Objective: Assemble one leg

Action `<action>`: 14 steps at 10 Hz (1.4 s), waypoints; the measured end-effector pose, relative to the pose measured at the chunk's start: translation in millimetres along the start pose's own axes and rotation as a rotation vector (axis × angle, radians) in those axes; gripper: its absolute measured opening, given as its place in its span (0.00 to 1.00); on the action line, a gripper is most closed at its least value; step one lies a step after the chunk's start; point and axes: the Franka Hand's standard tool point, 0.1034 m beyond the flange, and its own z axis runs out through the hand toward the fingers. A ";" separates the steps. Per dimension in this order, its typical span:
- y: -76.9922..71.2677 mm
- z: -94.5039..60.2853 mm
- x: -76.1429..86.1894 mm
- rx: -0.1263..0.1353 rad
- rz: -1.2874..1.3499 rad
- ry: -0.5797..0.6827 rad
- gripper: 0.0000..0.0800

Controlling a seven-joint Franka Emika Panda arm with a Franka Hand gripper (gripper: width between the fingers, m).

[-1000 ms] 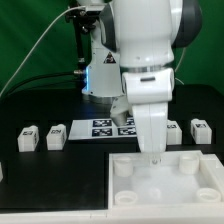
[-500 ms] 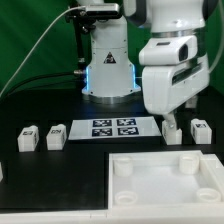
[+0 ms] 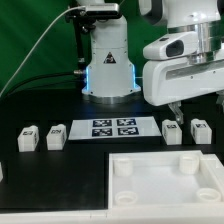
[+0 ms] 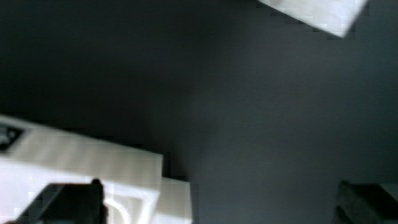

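**A:** Legs (image 3: 172, 130), the small white plastic blocks with black-and-white square tags. Where?

**B:** All four on the black table (image 3: 60, 170). Two at the exterior view's left of the marker board (image 3: 112, 127), two at its right.

**A:** Gripper (image 4: 221, 198)?

**B:** Above the right pair, fingers spread wide, holding nothing. The large white tray-like panel (image 3: 160, 157) lies nearer the camera, apart from the legs.

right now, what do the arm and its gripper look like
The arm is glossy white with rounded shells, black joint parts and a blue glowing light on its base. A thin pale cable runs to it. The gripper has a boxy white body and dark fingers.
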 end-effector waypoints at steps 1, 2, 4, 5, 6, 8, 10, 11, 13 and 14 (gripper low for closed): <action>-12.0 8.4 -9.1 0.008 0.155 -0.022 0.81; -25.9 11.9 -13.9 0.014 0.225 -0.033 0.81; -33.6 16.7 -23.4 0.009 0.214 -0.083 0.81; -34.5 19.5 -28.2 0.005 0.211 -0.114 0.81; -34.4 22.9 -35.4 -0.006 0.215 -0.213 0.81; -34.0 22.4 -27.4 -0.011 0.225 -0.370 0.81; -26.9 20.9 -32.1 -0.006 0.216 -0.551 0.81; -26.2 20.6 -30.7 -0.001 0.221 -0.653 0.81; -24.0 21.0 -31.8 0.011 0.214 -0.815 0.81; -24.1 25.3 -27.5 0.017 0.215 -0.841 0.81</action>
